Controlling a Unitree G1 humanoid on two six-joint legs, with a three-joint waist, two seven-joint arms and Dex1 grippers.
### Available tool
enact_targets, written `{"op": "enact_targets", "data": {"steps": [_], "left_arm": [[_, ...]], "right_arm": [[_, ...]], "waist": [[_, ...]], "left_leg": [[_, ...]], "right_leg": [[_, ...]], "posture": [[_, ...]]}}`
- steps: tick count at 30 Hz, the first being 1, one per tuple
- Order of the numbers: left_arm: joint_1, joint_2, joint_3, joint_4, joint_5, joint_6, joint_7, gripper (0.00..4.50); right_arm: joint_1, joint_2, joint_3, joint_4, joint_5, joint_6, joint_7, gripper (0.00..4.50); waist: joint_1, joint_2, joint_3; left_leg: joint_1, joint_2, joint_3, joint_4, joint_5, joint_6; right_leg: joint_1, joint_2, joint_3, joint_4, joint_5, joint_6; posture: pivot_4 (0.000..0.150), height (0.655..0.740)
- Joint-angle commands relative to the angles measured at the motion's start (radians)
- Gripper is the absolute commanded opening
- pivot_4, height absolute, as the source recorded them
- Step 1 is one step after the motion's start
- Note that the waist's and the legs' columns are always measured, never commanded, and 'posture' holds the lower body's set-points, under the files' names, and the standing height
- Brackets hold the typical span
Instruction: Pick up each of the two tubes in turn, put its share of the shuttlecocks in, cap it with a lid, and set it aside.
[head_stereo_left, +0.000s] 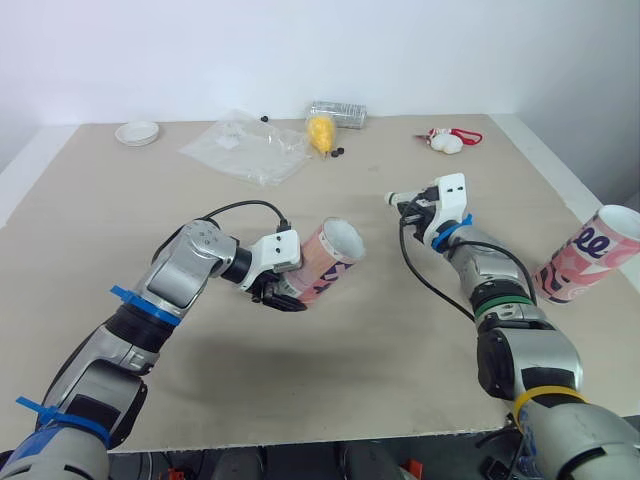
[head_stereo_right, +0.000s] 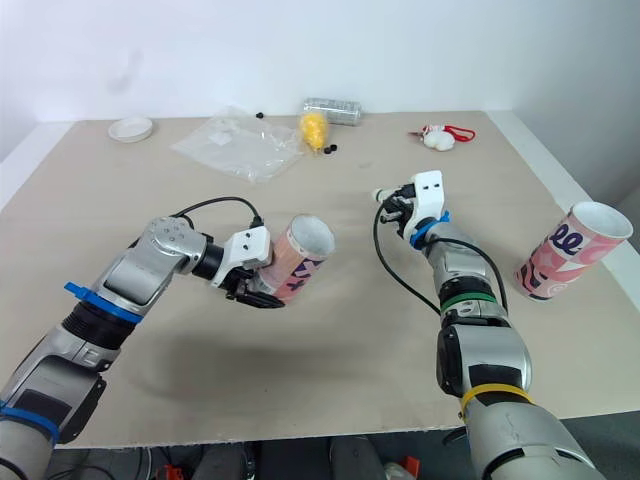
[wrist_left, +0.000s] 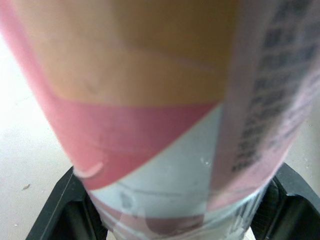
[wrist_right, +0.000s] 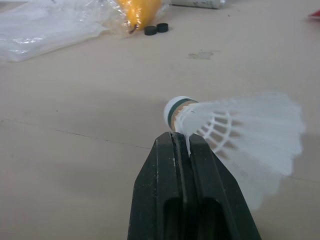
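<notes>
A pale beige tabletop (head_stereo_left: 330, 350) runs up to a plain white wall, with most of the loose things lying along its far edge. Near the middle left, the left tool (head_stereo_left: 280, 297) is clamped around a pink, white and pale blue patterned cardboard tube (head_stereo_left: 325, 260). It holds the tube off the surface, tilted, with the open white-rimmed mouth pointing up and to the right. In the left wrist view the tube's side sits squeezed between the two black fingers (wrist_left: 55, 210). To the right of the tube and a little farther off, the right tool (wrist_right: 180, 137) is pinched shut on a white feather shuttlecock (wrist_right: 240, 135). It grips just behind the white cork with its green band, and the feather skirt fans out to one side. The shuttlecock hangs above the bare surface, apart from the held tube's mouth. A second pink patterned cardboard tube (head_stereo_left: 585, 255) rests at the right edge of the tabletop, open end uppermost; I cannot tell whether it stands straight or leans. At the far left lies a small round white lid (head_stereo_left: 137, 132). Right of it lies a crumpled clear plastic bag (head_stereo_left: 245, 148), then a yellow feathery object (head_stereo_left: 320, 132) with two small black caps (head_stereo_left: 338, 153) just beside it. A silvery wrapped package (head_stereo_left: 338, 112) lies behind those. Farther right is a small white item with a red cord (head_stereo_left: 447, 140).
</notes>
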Motion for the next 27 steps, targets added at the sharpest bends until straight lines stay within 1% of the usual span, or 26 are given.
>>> {"op": "enact_targets", "data": {"steps": [1,2,3,5,8,10,13,16,18,27], "left_arm": [[0.006,0.000,-0.001,-0.016,-0.008,0.000,0.001,2.90],[0.005,-0.002,0.000,-0.016,-0.010,0.001,0.002,2.90],[0.005,-0.003,0.000,-0.018,-0.011,0.000,0.002,2.90],[0.007,-0.003,0.001,-0.022,-0.014,0.000,0.001,2.90],[0.011,-0.003,0.001,-0.032,-0.021,-0.001,-0.003,2.90],[0.013,-0.006,0.003,-0.039,-0.031,0.008,-0.004,2.90],[0.012,-0.011,0.001,-0.037,-0.034,0.004,-0.003,2.90],[0.008,-0.016,-0.001,-0.032,-0.034,0.000,-0.002,2.90],[0.005,-0.020,-0.002,-0.029,-0.034,-0.002,-0.001,2.90],[0.009,-0.017,-0.001,-0.037,-0.033,0.001,0.001,2.90]], "right_arm": [[0.033,-0.042,0.027,-0.193,-0.007,-0.034,0.081,0.06],[0.064,-0.059,0.041,-0.272,-0.010,-0.038,0.108,0.06],[0.116,-0.092,0.055,-0.410,0.001,-0.037,0.168,0.06],[0.191,-0.138,0.072,-0.600,0.015,-0.024,0.234,0.06],[0.315,-0.275,0.083,-0.954,0.066,-0.044,0.400,0.06],[0.367,-0.353,0.082,-1.120,0.104,-0.028,0.474,0.06],[0.400,-0.432,0.080,-1.300,0.162,0.025,0.531,0.06],[0.393,-0.456,0.089,-1.403,0.190,0.078,0.527,0.06],[0.389,-0.469,0.102,-1.439,0.196,0.106,0.538,0.06],[0.428,-0.514,0.129,-1.440,0.182,0.079,0.613,0.06]], "waist": [[0.000,0.000,0.000],[0.001,0.000,0.000],[0.003,0.000,0.000],[0.006,0.000,0.000],[0.007,0.002,0.001],[0.007,0.003,0.002],[0.004,0.002,0.002],[0.002,0.001,0.002],[0.002,0.001,0.002],[0.006,0.000,0.003]], "left_leg": [[0.000,0.000,0.000,0.000,0.000,0.000],[0.000,0.000,0.000,0.000,0.000,0.000],[0.000,0.000,0.000,0.000,0.000,0.000],[-0.001,-0.001,-0.001,0.000,0.000,0.000],[-0.002,-0.002,-0.001,-0.001,0.000,0.000],[-0.001,-0.002,-0.001,-0.001,0.000,0.000],[0.000,-0.001,-0.001,0.000,0.000,0.000],[0.001,0.000,-0.001,0.000,0.000,0.000],[0.001,0.000,-0.001,0.001,0.001,0.000],[-0.001,0.000,0.000,0.001,0.001,0.000]], "right_leg": [[0.000,0.000,0.000,0.000,0.000,0.000],[0.000,0.000,0.000,0.000,0.000,0.000],[0.000,0.000,0.000,0.000,0.000,0.000],[0.000,-0.001,-0.001,0.000,-0.001,0.001],[0.000,-0.001,-0.001,0.000,-0.002,0.003],[0.000,-0.001,-0.001,-0.001,-0.004,0.005],[0.000,-0.001,-0.001,0.000,-0.003,0.004],[0.000,0.000,-0.001,0.000,-0.002,0.003],[0.000,0.000,-0.001,0.000,-0.001,0.002],[0.000,-0.001,0.000,0.000,-0.002,0.003]], "posture": [[0.150,0.7400],[0.150,0.7400],[0.150,0.7400],[0.150,0.7400],[0.150,0.7400],[0.150,0.7400],[0.150,0.7400],[0.150,0.7400],[0.150,0.7400],[0.150,0.7400]]}}
